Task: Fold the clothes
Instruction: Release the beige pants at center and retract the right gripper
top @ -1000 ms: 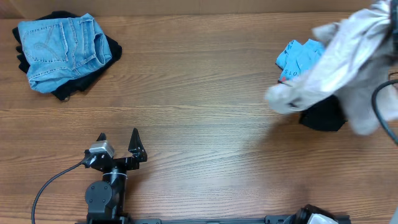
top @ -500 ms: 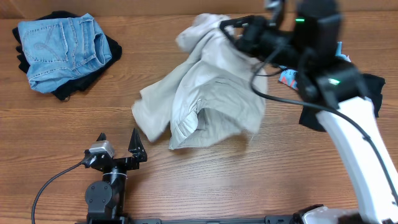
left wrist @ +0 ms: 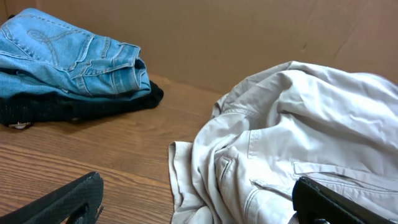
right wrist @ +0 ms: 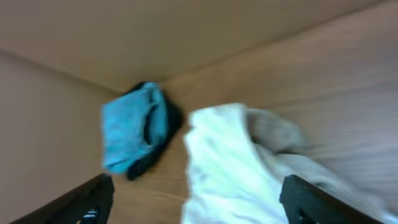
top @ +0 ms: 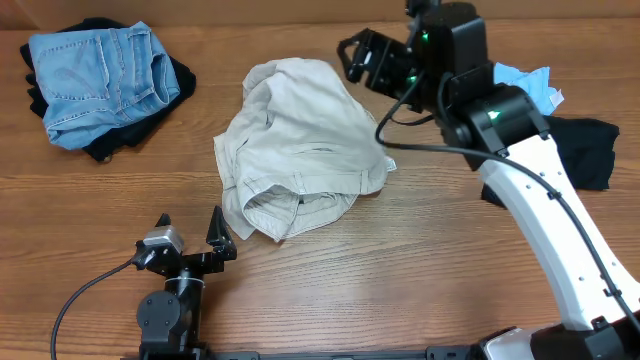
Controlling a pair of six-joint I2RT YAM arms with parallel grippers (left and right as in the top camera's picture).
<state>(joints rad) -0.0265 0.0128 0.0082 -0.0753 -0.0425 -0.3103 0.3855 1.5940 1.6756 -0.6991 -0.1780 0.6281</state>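
The cream-beige trousers [top: 300, 150] lie in a crumpled heap on the middle of the table. My right gripper [top: 362, 60] hovers open just past their far right edge, holding nothing. In the blurred right wrist view the trousers [right wrist: 236, 168] lie below and between the spread fingers [right wrist: 323, 199]. My left gripper [top: 190, 225] stands open near the front; its right finger is close to the heap's near left corner. From the left wrist, the trousers [left wrist: 298, 137] fill the right half, ahead of the open left gripper [left wrist: 196, 202].
Folded blue denim [top: 100, 75] rests on black pieces [top: 110, 145] at the far left corner; the denim [left wrist: 68, 56] also shows in the left wrist view. A light-blue tee [top: 525, 85] and a black garment [top: 580, 150] lie at the right, partly behind the right arm.
The right arm swung the trousers from the right pile to the table's middle, then opened and let them drop into a heap. The left arm has not moved.
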